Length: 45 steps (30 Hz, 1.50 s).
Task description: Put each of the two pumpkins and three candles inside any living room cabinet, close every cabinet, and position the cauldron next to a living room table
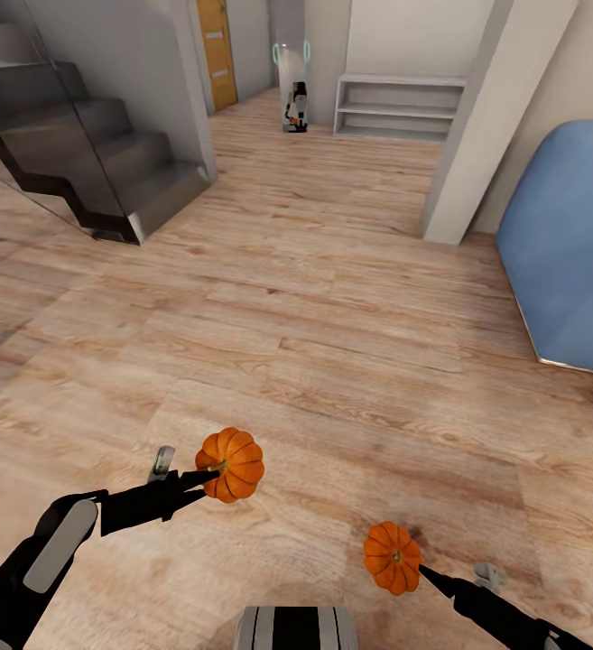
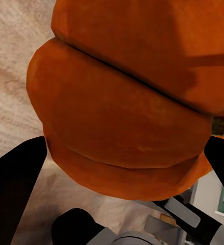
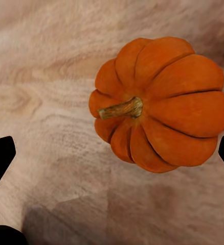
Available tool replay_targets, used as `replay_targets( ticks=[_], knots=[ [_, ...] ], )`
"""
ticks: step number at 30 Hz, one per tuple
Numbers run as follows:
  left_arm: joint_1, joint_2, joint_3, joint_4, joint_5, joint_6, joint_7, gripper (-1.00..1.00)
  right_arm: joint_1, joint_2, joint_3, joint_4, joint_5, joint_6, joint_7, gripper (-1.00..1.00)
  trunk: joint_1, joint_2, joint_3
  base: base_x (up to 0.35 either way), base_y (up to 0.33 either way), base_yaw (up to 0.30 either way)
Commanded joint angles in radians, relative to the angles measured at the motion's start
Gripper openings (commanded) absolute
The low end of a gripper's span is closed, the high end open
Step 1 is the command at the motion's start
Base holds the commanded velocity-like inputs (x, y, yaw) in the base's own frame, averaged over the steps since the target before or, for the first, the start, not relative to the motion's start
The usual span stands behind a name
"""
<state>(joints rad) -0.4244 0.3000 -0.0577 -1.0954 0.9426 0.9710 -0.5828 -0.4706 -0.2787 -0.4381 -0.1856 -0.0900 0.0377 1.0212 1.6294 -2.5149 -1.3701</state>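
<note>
Wooden floor (image 1: pixel 332 316) below; each gripper, left (image 1: pixel 204 478) and right (image 1: pixel 422 571) (both clamped), grips a pumpkin (image 1: pixel 231 465) (image 1: pixel 393 557).

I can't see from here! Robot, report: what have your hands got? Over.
Left gripper shut on left pumpkin. Right gripper at right pumpkin, grip unclear. Wood floor ahead; stairs left, blue seat right. Over.

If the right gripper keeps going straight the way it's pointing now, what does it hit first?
The pumpkin, which sits right ahead of the right gripper; behind it is the wood floor. Whether they already touch is unclear.
</note>
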Motion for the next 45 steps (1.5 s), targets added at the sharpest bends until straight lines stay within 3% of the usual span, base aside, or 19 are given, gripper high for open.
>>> replay_targets(
  ticks=[1, 7, 14, 18, 27, 39, 45],
  knots=[
    [-0.001, 0.001, -0.001, 0.000, 0.001, 0.003, -0.004, -1.00, -0.001, 0.000, 0.003, 0.001, -0.010, 0.004, 0.004, 1.00, 0.000, 0.000, -0.001, 0.000, 0.000, 0.000],
    [-0.001, 0.002, 0.002, 0.000, 0.000, 0.002, -0.005, -1.00, 0.000, -0.002, -0.002, 0.005, -0.019, 0.005, 0.005, 1.00, 0.000, 0.000, -0.001, 0.000, 0.000, 0.000],
    [-0.001, 0.002, 0.002, 0.000, 0.001, 0.002, -0.005, -1.00, 0.000, -0.010, -0.002, 0.045, -0.105, 0.007, -0.002, 1.00, 0.000, 0.000, -0.001, 0.000, 0.000, 0.000],
    [-0.001, 0.002, 0.002, 0.000, 0.001, 0.002, -0.005, -1.00, 0.000, -0.011, -0.002, 0.059, -0.123, 0.007, -0.011, 1.00, 0.000, 0.000, -0.001, 0.000, 0.000, 0.000],
    [-0.001, 0.002, 0.002, 0.000, 0.001, 0.002, -0.005, -1.00, 0.000, -0.013, -0.061, 0.062, -0.135, 0.007, -0.072, 1.00, 0.000, 0.000, -0.001, 0.050, 0.000, 0.000],
    [-0.001, 0.001, 0.001, 0.001, 0.001, 0.000, -0.005, -1.00, 0.000, -0.010, -0.067, 0.059, -0.136, 0.003, -0.125, 1.00, 0.000, 0.000, -0.001, 0.074, 0.024, 0.000],
    [0.007, 0.005, 0.004, -0.032, 0.033, 0.004, -0.040, -1.00, -0.001, -0.011, -0.068, 0.052, -0.136, -0.011, -0.115, 1.00, 0.000, 0.000, -0.001, 0.088, 0.000, 0.000]
  ],
)
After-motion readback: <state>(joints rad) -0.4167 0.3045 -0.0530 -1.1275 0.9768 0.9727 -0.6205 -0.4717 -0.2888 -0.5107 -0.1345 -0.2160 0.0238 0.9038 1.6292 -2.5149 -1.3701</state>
